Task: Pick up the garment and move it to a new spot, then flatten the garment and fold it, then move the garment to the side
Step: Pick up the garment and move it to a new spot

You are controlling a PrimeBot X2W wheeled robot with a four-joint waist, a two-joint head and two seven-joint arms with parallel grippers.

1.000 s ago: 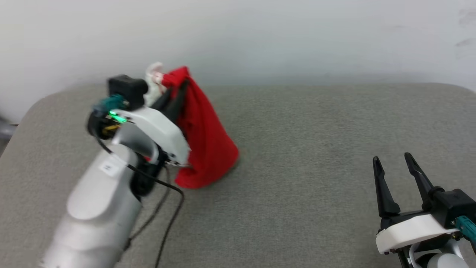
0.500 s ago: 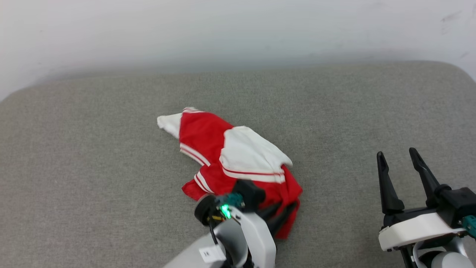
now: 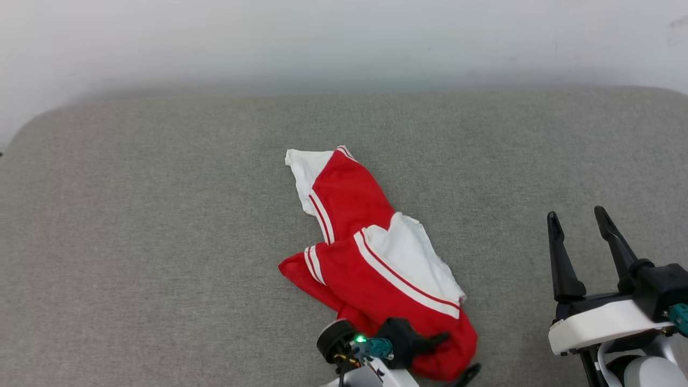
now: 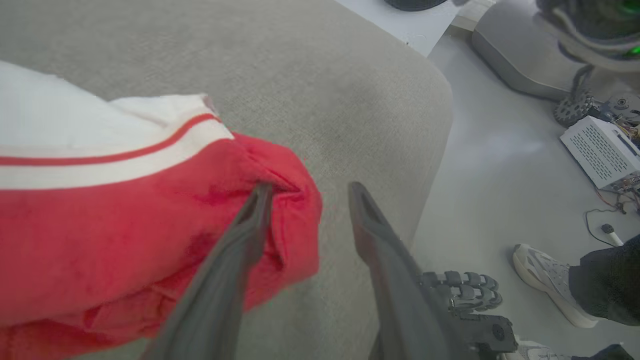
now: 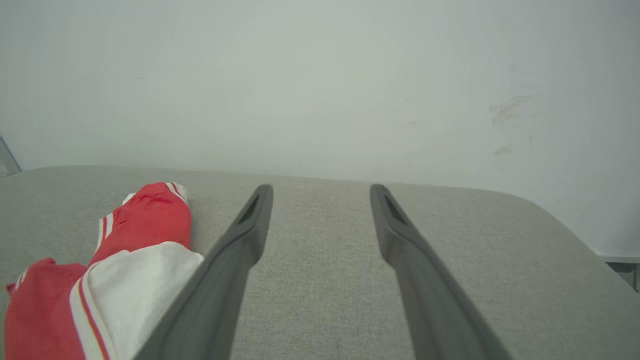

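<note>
The right gripper has two long, dark, tapering fingers, each hollowed by a slot near its tip, on a white shell with a black block and a teal connector. The left gripper has the same dark fingers, a round black housing, a glowing green light and a teal plug.

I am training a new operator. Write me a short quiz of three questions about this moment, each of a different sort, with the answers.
1. True or false: the right gripper grips the garment.
2. The garment lies: A) neatly folded; B) crumpled on the grey cushion; C) hanging in the air.
3. Fill in: the jaws of the left gripper stand ____.
Key: 1 false; 2 B; 3 open.
</note>
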